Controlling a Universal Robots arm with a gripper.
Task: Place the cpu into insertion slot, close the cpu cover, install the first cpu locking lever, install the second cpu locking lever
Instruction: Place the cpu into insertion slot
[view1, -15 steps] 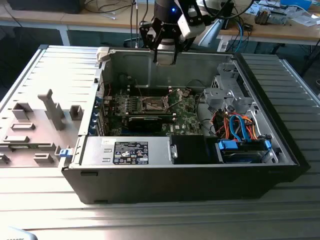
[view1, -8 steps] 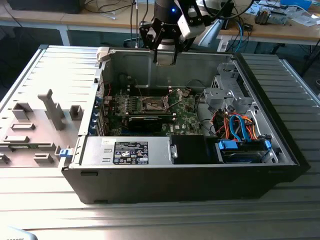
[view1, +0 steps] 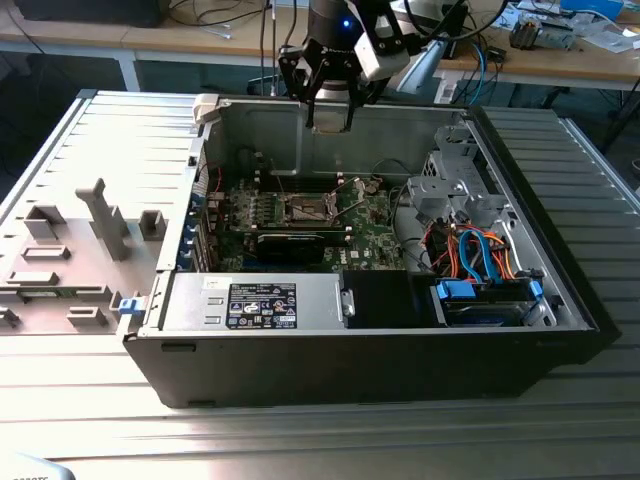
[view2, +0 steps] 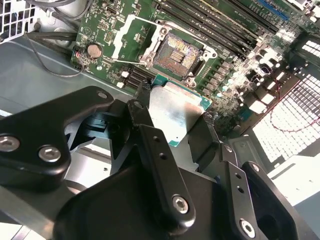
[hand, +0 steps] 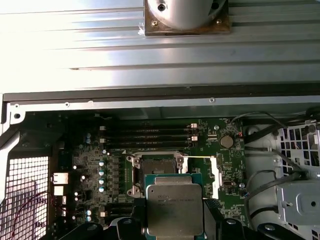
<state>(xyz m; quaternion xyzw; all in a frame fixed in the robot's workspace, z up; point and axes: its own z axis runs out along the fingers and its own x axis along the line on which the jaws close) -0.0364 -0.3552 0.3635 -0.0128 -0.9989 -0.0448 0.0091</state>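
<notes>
- hand, upper centre of exterior view: clamped on the cpu by opposite edges, chip flat.
- insertion slot: mid-frame, below hand, slightly twd the exterior view's left; bare, apart from cpu.
- cpu cover: swung open beside slot.

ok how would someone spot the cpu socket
Inside the open computer case lies a green board. Near its middle sits the insertion slot, a square dark recess edged in silver, unlike the long narrow memory slots beside it.

Exterior obliquely above; wrist views sharing motherboard
</notes>
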